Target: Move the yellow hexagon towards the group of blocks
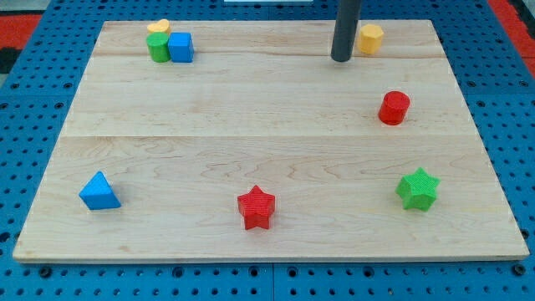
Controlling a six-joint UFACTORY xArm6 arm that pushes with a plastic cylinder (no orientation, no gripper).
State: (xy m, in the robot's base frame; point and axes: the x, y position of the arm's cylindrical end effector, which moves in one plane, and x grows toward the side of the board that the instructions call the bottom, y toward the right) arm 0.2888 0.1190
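My tip (341, 59) rests just left of the yellow hexagon (370, 38) near the table's (251, 109) top edge; this plain-rod end effector grips nothing. The hexagon looks light, rigid, slide-prone; push its right face.

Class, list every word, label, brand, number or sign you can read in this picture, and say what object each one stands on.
None: no readable text, number or sign shows on the wooden board, the yellow hexagon, any other block, or the rod above my tip.
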